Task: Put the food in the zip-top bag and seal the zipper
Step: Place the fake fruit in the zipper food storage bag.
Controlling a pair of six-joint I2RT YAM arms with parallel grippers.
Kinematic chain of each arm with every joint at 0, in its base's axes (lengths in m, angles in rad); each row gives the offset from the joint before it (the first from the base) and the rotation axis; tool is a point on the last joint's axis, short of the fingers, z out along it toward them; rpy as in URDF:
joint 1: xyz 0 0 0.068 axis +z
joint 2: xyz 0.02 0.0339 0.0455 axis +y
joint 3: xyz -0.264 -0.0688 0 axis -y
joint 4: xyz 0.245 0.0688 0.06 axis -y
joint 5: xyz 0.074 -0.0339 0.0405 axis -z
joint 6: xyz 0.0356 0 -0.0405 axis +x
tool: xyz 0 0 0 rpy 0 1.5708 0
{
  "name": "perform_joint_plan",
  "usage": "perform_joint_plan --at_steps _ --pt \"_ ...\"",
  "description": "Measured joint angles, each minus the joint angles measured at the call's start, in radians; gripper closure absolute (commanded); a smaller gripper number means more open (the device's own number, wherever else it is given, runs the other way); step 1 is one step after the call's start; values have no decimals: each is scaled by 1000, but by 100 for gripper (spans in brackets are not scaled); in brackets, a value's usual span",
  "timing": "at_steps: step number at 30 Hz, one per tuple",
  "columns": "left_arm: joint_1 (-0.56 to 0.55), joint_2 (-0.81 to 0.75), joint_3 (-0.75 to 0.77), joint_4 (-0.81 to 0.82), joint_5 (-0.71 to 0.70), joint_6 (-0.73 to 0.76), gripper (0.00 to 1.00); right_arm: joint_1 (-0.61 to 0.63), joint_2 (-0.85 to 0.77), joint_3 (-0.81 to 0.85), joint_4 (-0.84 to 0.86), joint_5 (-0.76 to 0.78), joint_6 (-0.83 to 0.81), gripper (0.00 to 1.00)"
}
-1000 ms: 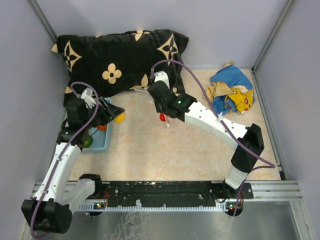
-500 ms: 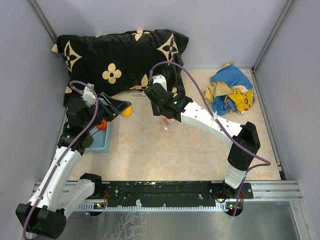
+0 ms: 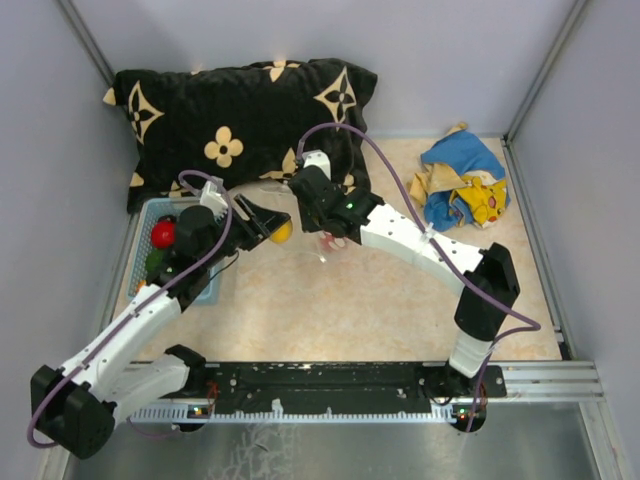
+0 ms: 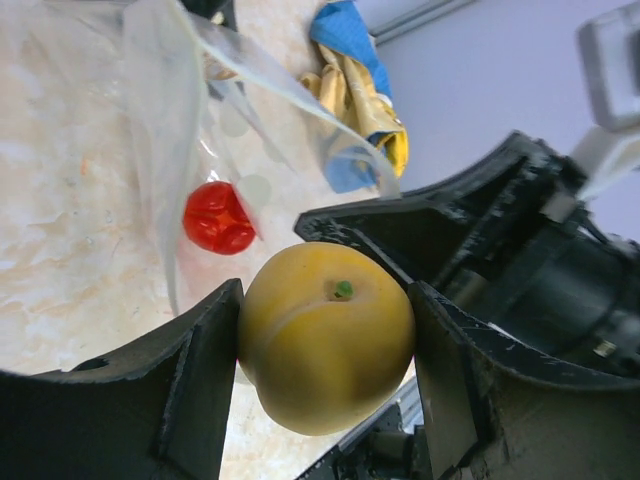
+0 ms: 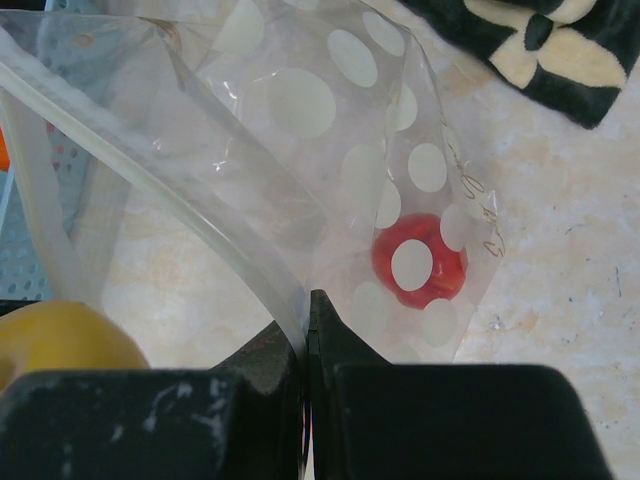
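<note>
One yellow toy fruit sits clamped between the jaws of the left gripper, just beside the mouth of the zip-top bag; the right gripper, jaws pressed together on the zipper, holds that mouth up, a red piece already inside. We judge the limp film to be the risk: if the mouth sags or the fruit catches its edge, the fruit may roll onto the table or drag the bag out of the pinch. Since a second ago the left arm has moved a little further from the light blue basket toward the bag, uncovering the remaining food there.
</note>
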Motion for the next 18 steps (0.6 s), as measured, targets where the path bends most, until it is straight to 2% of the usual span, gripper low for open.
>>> perform_joint_plan --at_steps 9,18 --pt "-47 60 -25 22 -132 4 42 0 -8 -3 24 -42 5 100" --pt "-89 79 -24 20 -208 20 25 0 -71 -21 43 -63 7 100"
